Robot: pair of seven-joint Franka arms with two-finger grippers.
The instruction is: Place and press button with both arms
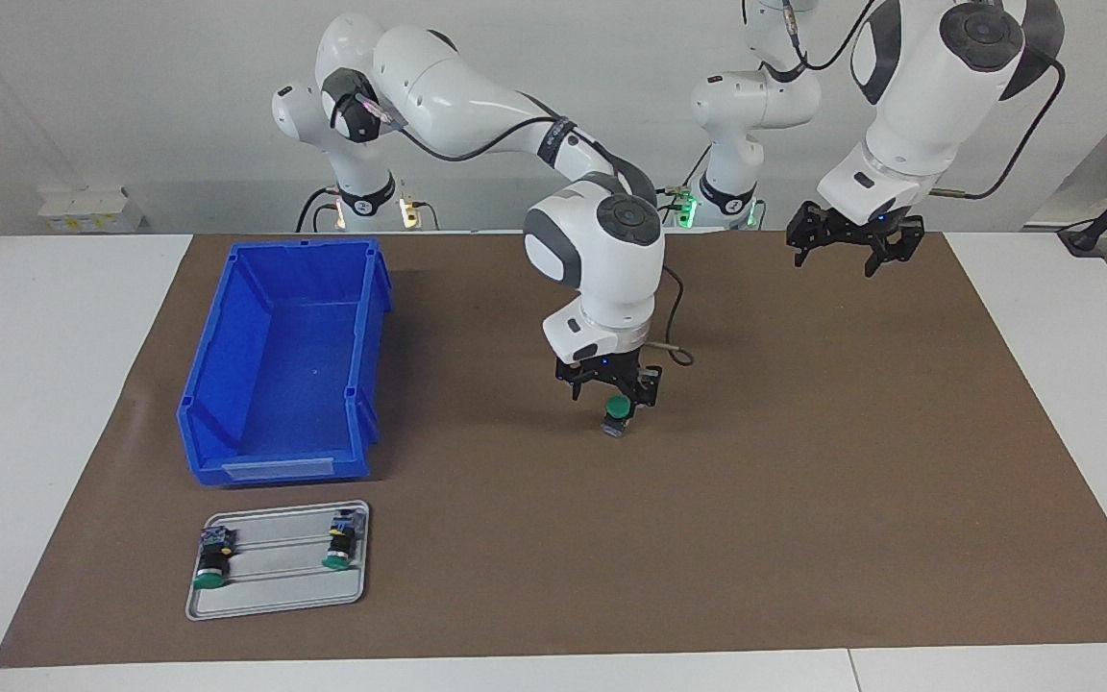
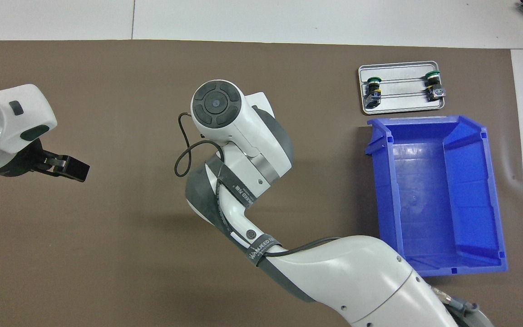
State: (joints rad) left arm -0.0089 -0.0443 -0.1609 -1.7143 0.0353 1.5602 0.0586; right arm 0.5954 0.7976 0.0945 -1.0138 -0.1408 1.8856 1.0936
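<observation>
A blue bin (image 1: 280, 370) sits on the brown mat (image 1: 803, 500) toward the right arm's end of the worktop, and nothing shows inside it. Farther from the robots, just beside the bin, a small metal tray (image 1: 277, 560) holds two green-capped switches (image 1: 210, 559) lying on their sides, one at each end. The button (image 1: 618, 411) stands upright on the mat near the middle of the worktop, green cap up. The right gripper (image 1: 610, 386) is low over it, jaws open and still above the cap. The left gripper (image 1: 851, 240) hangs in the air over the mat's edge at the left arm's end, jaws wide.
</observation>
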